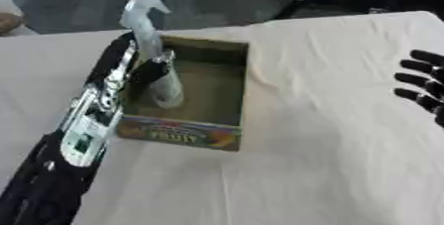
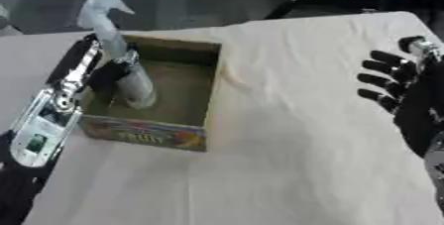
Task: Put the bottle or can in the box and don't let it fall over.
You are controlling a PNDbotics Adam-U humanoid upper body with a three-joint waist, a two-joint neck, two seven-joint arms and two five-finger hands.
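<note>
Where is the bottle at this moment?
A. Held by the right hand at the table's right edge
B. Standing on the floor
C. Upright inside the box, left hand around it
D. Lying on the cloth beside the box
C: the bottle stands upright inside the box, with the left hand curled around it.

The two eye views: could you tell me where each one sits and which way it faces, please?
Left eye view: in the head, looking down at the box; the left hand is curled round the bottle.
Right eye view: beside it, facing the same way; the right hand shows open at the right edge.
Shared: the box, the bottle and the table.
</note>
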